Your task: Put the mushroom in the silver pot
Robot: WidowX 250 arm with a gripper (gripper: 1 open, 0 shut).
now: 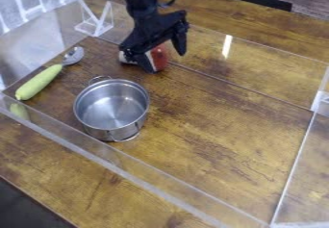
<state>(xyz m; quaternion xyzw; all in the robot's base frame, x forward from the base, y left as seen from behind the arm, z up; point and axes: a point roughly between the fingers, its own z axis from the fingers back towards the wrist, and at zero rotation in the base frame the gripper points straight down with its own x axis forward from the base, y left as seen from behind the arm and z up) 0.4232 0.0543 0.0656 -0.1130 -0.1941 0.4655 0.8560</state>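
The mushroom [158,59], red cap with a whitish stem, lies on the wooden table toward the back, partly covered by my gripper. My black gripper [153,47] is down over it, open, with one finger on each side of the mushroom and no grip closed on it. The silver pot [112,108] stands empty nearer the front left, well apart from the gripper.
A metal spoon with a yellow-green handle lies at the left. Clear acrylic walls [77,140] ring the table. A white rack [92,20] stands at the back left.
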